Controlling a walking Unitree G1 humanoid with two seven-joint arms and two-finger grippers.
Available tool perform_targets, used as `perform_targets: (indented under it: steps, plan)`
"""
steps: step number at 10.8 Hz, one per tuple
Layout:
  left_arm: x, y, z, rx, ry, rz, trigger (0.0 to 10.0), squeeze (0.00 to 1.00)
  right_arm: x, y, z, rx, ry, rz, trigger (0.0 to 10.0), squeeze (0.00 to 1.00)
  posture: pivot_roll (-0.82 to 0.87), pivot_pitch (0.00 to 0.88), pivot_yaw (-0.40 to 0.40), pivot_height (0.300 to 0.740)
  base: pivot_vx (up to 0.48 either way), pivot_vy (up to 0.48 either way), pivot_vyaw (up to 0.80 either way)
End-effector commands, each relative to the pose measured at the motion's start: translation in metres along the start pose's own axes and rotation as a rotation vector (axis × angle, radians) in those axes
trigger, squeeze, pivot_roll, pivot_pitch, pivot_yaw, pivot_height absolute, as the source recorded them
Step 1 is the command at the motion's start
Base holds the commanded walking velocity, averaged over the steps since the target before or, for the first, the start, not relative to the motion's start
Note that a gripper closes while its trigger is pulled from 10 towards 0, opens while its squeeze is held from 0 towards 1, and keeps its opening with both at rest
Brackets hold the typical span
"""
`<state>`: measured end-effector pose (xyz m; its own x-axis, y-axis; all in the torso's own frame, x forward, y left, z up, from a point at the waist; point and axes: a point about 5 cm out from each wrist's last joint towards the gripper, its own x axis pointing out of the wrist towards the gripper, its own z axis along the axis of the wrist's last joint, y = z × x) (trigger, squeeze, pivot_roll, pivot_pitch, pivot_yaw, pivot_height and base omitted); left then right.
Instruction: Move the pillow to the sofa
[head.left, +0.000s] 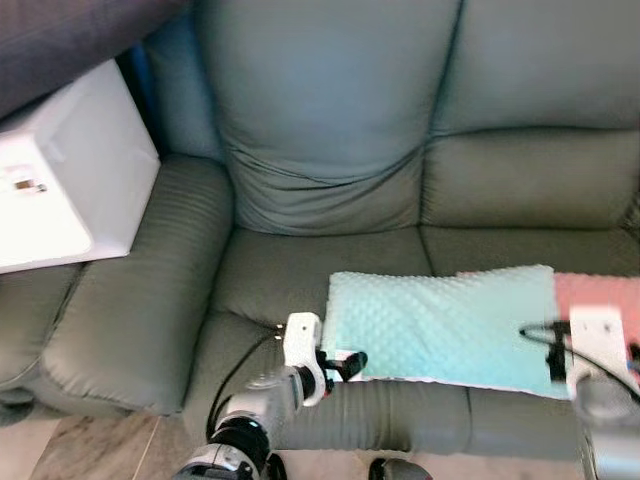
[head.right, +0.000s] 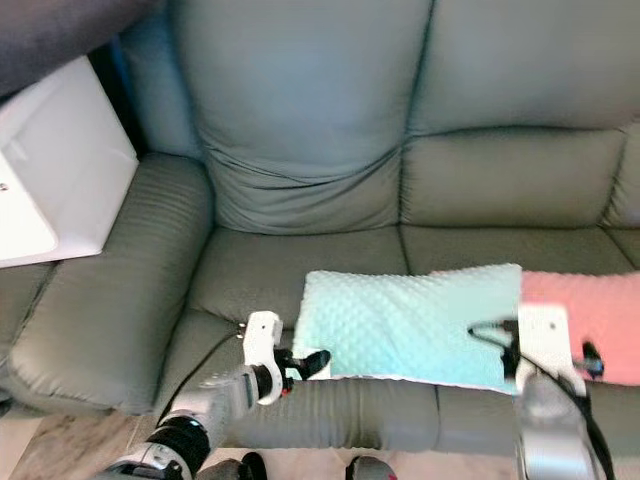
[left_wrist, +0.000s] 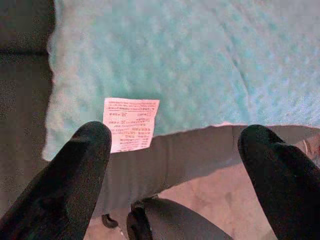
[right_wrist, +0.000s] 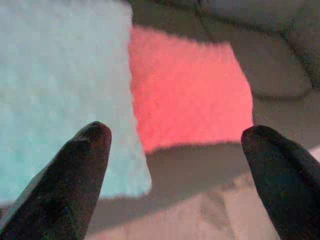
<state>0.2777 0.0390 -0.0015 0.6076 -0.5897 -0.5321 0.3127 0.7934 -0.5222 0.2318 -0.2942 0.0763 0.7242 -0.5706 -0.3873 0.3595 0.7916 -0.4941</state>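
Observation:
A mint, dotted pillow (head.left: 445, 325) lies flat on the seat of the grey-green sofa (head.left: 330, 110), near the front edge. Its white label (left_wrist: 131, 124) hangs at the left front corner. My left gripper (head.left: 348, 362) is open at that corner, just off the pillow's edge, with nothing between its fingers (left_wrist: 87, 150). My right gripper (head.right: 492, 332) is open over the pillow's right end, where it meets a pink pillow (right_wrist: 187, 87). Neither gripper holds anything.
The pink pillow (head.left: 597, 292) lies on the seat to the right, partly under the mint one. A white box-shaped table (head.left: 60, 170) stands left of the sofa's padded armrest (head.left: 140, 300). Pale tiled floor (head.left: 100, 450) shows below the seat front.

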Motion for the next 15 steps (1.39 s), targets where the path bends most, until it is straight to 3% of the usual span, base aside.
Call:
perform_targets:
  steps: [1, 2, 4, 6, 8, 10, 12, 13, 14, 15]
  plan:
    - [0.001, 0.000, -0.002, 0.008, 0.013, 0.024, 10.0, 0.00, -0.001, -0.006, -0.007, 0.009, 0.033, -0.025, 10.0, 0.00, -0.30, 0.263, 0.054, 0.740, 0.000, 0.000, 0.00]
    - [0.004, -0.006, -0.001, 0.018, 0.014, 0.019, 10.0, 0.00, 0.004, -0.021, -0.015, -0.024, 0.055, -0.094, 10.0, 0.00, -0.30, 0.282, 0.052, 0.740, 0.000, 0.000, 0.00]
    - [0.007, -0.011, 0.001, 0.021, 0.008, 0.008, 10.0, 0.00, 0.016, -0.027, -0.026, 0.030, 0.100, -0.082, 10.0, 0.00, -0.27, 0.313, 0.057, 0.740, 0.000, 0.000, 0.00]
    - [0.002, 0.001, -0.013, 0.008, 0.050, 0.050, 10.0, 0.00, 0.032, -0.035, -0.029, -0.013, 0.107, -0.125, 10.0, 0.00, -0.25, 0.341, 0.065, 0.740, 0.000, 0.000, 0.00]
    - [0.003, -0.001, -0.012, -0.008, 0.033, 0.069, 10.0, 0.00, 0.035, -0.036, -0.026, -0.085, 0.063, -0.145, 10.0, 0.00, -0.24, 0.357, 0.060, 0.740, 0.000, 0.000, 0.00]
    - [0.009, -0.011, 0.002, -0.042, -0.063, 0.111, 10.0, 0.00, 0.044, -0.027, -0.024, -0.057, 0.008, -0.123, 10.0, 0.00, -0.24, 0.369, 0.059, 0.740, 0.000, 0.000, 0.00]
    - [0.008, -0.010, 0.019, 0.023, -0.198, 0.215, 10.0, 0.00, 0.049, -0.023, -0.016, -0.042, -0.010, -0.139, 10.0, 0.00, -0.23, 0.372, 0.062, 0.740, 0.000, 0.000, 0.00]
    - [0.009, -0.014, 0.025, 0.013, -0.250, 0.211, 10.0, 0.00, 0.050, -0.019, -0.006, 0.031, -0.044, -0.141, 10.0, 0.00, -0.24, 0.371, 0.061, 0.740, 0.000, 0.000, 0.00]
    - [0.010, -0.017, 0.027, -0.025, -0.270, 0.208, 10.0, 0.00, 0.048, -0.006, 0.006, 0.133, -0.093, -0.069, 10.0, 0.00, -0.24, 0.370, 0.060, 0.740, 0.000, 0.000, 0.00]
    - [0.016, -0.033, 0.019, -0.059, -0.222, 0.129, 10.0, 0.00, 0.042, 0.013, 0.015, 0.126, -0.100, 0.001, 10.0, 0.00, -0.24, 0.368, 0.060, 0.740, 0.000, 0.000, 0.00]
